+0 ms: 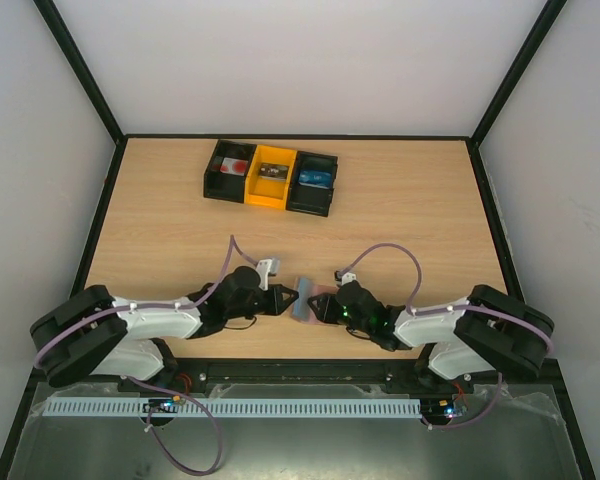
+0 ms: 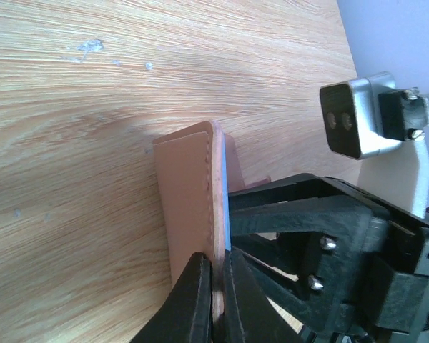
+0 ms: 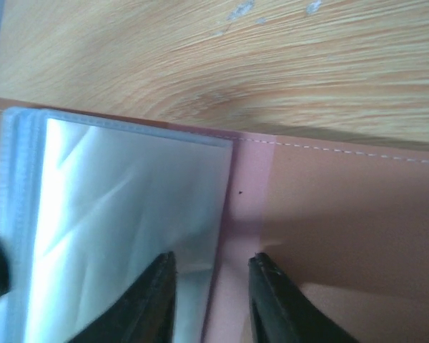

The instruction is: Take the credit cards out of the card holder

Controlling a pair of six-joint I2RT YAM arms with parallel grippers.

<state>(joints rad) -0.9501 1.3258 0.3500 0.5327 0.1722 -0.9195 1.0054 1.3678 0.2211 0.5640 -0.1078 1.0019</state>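
the left gripper (image 1: 291, 297) reaches in from the left at the near middle of the table (image 1: 160, 230). its wrist view shows what the top view cannot: its fingers (image 2: 197, 304) pinch one edge of the holder (image 2: 186, 207). the holder is seen edge-on there, brown cover out, with a thin blue strip along the rim. i cannot tell whether that strip is a card. just right of the holder is the right gripper (image 3: 213, 300), its fingers a little spread and gripping nothing i can see. its own view shows the clear sleeves (image 3: 121, 214) and the pinkish inner cover (image 3: 343, 229) behind them. only the top view shows the room: wood runs wide left and right, the near table edge lies close behind both grippers, and three bins (image 1: 270, 200) sit side by side at the far side.
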